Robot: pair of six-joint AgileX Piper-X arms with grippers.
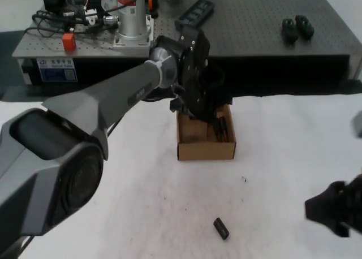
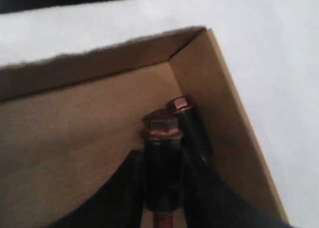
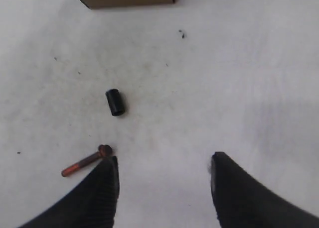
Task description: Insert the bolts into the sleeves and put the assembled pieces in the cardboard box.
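Two assembled pieces (image 2: pixel 188 119), each a copper-headed bolt in a black cylindrical sleeve, lie in the corner of the brown cardboard box (image 2: pixel 89 73). You hold a third such piece (image 2: pixel 160 153) pinched between the left gripper's (image 2: pixel 162 183) fingers (image 2: pixel 212 200), inside the box, just beside the first two, not yet released. One loose black sleeve (image 3: pixel 114 102) and one loose copper bolt (image 3: pixel 83 162) lie on the white cloth (image 3: pixel 239 78) near your right gripper (image 3: pixel 163 163), whose fingers stand spread and empty; that pair is left to assemble.
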